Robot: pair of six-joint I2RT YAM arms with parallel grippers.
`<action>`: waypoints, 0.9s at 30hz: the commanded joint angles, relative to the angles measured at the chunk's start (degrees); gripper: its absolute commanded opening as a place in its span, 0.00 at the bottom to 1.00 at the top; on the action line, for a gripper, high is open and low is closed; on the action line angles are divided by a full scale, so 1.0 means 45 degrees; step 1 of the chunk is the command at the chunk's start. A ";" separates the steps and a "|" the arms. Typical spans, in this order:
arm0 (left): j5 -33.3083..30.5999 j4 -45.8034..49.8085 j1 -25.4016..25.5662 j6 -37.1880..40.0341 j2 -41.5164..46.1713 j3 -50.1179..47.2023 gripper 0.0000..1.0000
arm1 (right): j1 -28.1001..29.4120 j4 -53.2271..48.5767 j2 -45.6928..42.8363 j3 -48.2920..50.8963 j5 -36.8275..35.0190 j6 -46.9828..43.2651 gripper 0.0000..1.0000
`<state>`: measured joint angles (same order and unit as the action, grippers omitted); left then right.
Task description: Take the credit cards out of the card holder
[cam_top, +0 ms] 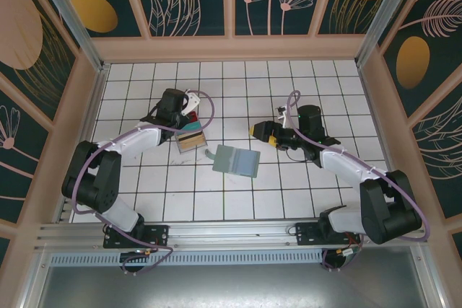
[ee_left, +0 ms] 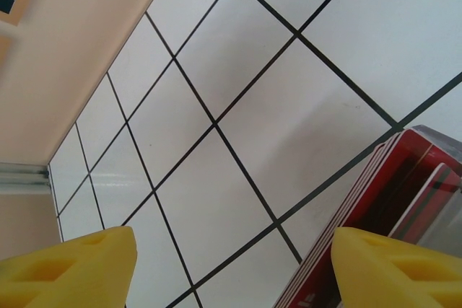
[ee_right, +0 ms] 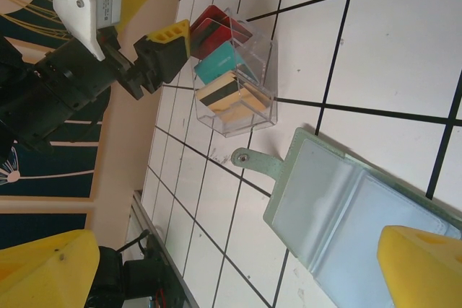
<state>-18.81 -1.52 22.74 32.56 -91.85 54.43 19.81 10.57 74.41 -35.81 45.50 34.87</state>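
Find the card holder (cam_top: 236,159) lying open on the surface (cam_top: 303,91) just beside the clear tray (ee_right: 245,117) holding the credit cards (ee_right: 220,63). Lift the left gripper (ee_left: 234,272), jaws released, straight up from the tray's red end without snagging. Hold the right gripper (ee_right: 234,261), jaws wide and empty, clear of the tray.

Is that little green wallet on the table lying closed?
No, the card holder lies spread open, its pale blue inside facing up.

One card holder (ee_right: 339,207), one clear tray (ee_right: 254,117), cards (ee_right: 216,63) in three colours
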 commanded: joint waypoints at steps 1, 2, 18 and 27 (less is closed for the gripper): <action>0.0395 0.0318 -0.0112 -0.0659 0.0493 0.0617 0.74 | -0.0096 0.0308 -0.0256 0.0243 0.0224 0.0004 0.99; 0.0455 0.0347 -0.0112 -0.0730 0.0574 0.0651 0.76 | -0.0096 0.0290 -0.0295 0.0244 0.0213 0.0004 0.99; 0.0928 0.0281 -0.0112 -0.0992 0.1145 0.0364 0.83 | -0.0065 0.0114 -0.0862 0.0477 0.0033 0.0141 0.99; 0.0835 0.0279 -0.0561 -0.4016 0.2792 0.0573 0.99 | -0.0124 -0.1108 -0.1640 0.0165 -0.1638 -0.0464 0.99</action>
<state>-15.03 -0.08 21.26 22.48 -83.53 55.75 19.79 8.38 69.23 -34.65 42.30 34.70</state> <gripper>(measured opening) 0.985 0.989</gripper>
